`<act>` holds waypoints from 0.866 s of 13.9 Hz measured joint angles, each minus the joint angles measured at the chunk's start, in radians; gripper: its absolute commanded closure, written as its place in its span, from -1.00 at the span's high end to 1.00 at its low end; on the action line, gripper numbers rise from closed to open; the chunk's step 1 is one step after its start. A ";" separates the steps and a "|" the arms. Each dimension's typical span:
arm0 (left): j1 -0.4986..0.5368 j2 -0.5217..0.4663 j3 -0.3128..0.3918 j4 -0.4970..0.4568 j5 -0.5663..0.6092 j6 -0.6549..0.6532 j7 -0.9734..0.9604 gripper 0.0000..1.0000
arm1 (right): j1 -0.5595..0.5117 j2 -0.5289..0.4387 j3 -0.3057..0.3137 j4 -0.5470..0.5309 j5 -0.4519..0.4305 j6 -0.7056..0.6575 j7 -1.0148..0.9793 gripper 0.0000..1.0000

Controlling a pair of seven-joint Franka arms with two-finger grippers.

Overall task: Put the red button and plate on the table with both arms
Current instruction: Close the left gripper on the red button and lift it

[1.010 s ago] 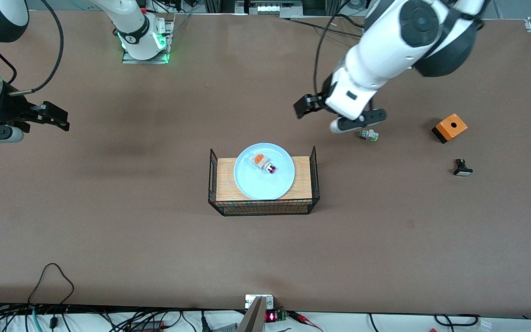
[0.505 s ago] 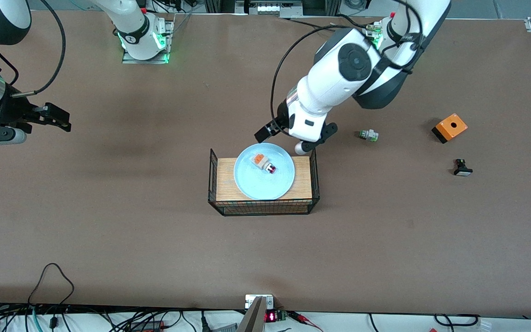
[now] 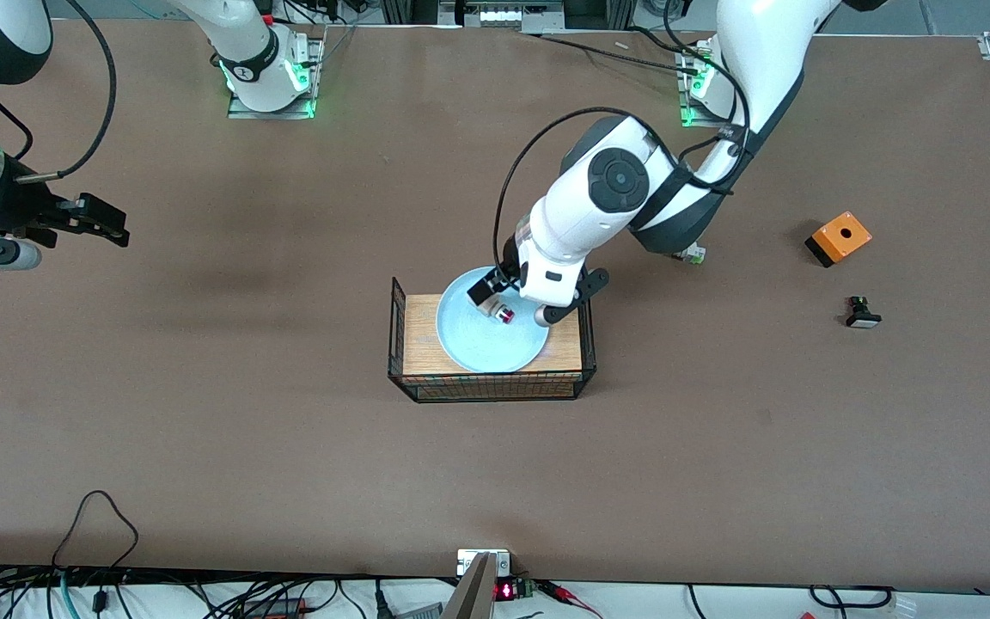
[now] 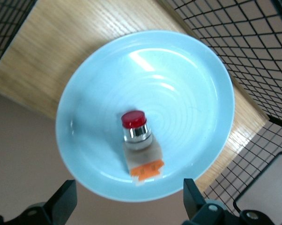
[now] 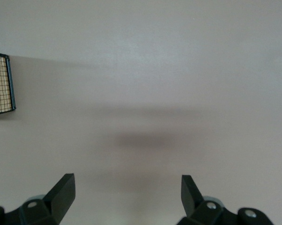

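Two arms in your front view. Left arm reaches in from its base to the wire rack (image 3: pixel 491 361) mid-counter, and the left hand (image 3: pixel 519 303) hangs over the plate (image 3: pixel 482 340), fingers spread wide, gripping nothing. Plate sits on the rack's wooden top. Red button (image 3: pixel 504 315) lies in the plate, partly covered by the hand. Right hand (image 3: pixel 74 225) is up over bare counter (image 3: pixel 246 447) toward the right arm's end, well apart from the rack, fingers apart and empty; that arm waits. Toward the left arm's end you have an orange box (image 3: pixel 839 238) and, nearer the front camera, a black part with white cap (image 3: pixel 863 313). White-and-green part (image 3: pixel 694 254) peeks out just under the left arm's elbow

Left wrist view: you look straight down into the plate (image 4: pixel 192 93). Red button (image 4: pixel 138 145) lies on its side in the dish, red cap toward the centre, orange end near the rim. Both fingertips (image 4: pixel 61 201) frame the plate edge with a wide gap, touching neither button nor plate. Rack mesh (image 4: pixel 253 47) shows beside the plate

Right wrist view: bare counter (image 5: pixel 155 70) below the hand, fingertips (image 5: pixel 61 190) wide apart, nothing between them. Corner of the rack (image 5: pixel 1 84) at the picture's edge
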 measured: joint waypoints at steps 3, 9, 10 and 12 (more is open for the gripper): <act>-0.029 0.054 0.008 0.024 0.014 0.001 -0.044 0.78 | 0.000 -0.004 0.000 0.001 0.001 0.000 0.007 1.00; -0.062 0.069 0.022 0.042 0.024 0.005 -0.083 0.07 | 0.001 -0.006 0.000 0.001 0.002 -0.006 0.007 1.00; -0.062 0.069 0.025 0.044 0.024 0.005 -0.083 0.04 | 0.001 -0.006 0.000 0.001 0.002 -0.007 0.007 1.00; -0.061 0.069 0.036 0.049 0.024 0.005 -0.083 -0.08 | 0.002 -0.006 0.000 0.001 0.002 -0.008 0.007 1.00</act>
